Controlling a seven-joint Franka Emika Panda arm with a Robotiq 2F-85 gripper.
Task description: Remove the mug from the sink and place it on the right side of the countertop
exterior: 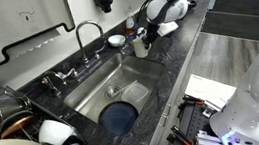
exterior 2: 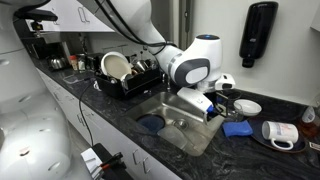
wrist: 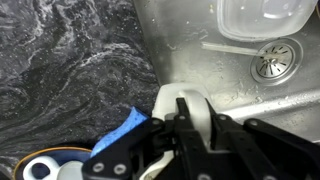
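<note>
The cream-beige mug (exterior: 139, 48) hangs in my gripper (exterior: 141, 36) at the far end of the steel sink (exterior: 90, 93), just above the dark speckled countertop (exterior: 173, 59). In the wrist view the gripper (wrist: 190, 125) is shut on the mug's handle, over the line where the sink (wrist: 235, 85) meets the countertop (wrist: 70, 60). In an exterior view the gripper (exterior 2: 212, 107) sits low at the sink's (exterior 2: 185, 128) far edge, and the mug is mostly hidden behind it.
A round blue object (exterior: 120, 115) lies in the basin by the drain (wrist: 272, 62). A clear container (wrist: 265, 18) is in the sink. A blue cloth (exterior 2: 237, 128), a white bowl (exterior 2: 247, 106) and another mug on a plate (exterior 2: 280, 133) stand on the counter. The faucet (exterior: 86, 33) and dish rack (exterior 2: 125, 75) are nearby.
</note>
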